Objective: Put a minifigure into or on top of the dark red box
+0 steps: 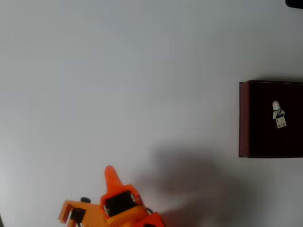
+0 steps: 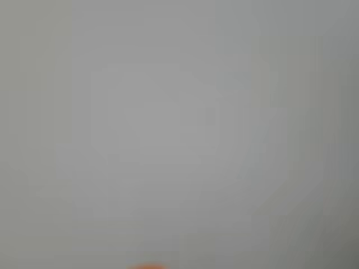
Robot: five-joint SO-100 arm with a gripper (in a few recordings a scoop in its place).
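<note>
In the overhead view the dark red box sits at the right edge of the table, partly cut off by the frame. The minifigure, with a white head and a whitish body, lies on the box's nearly black inside. My orange gripper is at the bottom left of centre, far from the box. Its fingers come together in a single point with nothing between them. The wrist view is a blur of plain grey-white surface, with a sliver of an orange fingertip at the bottom edge.
The white table stretches bare between the gripper and the box. The arm's shadow falls on the table right of the gripper. A dark object clips the top right corner.
</note>
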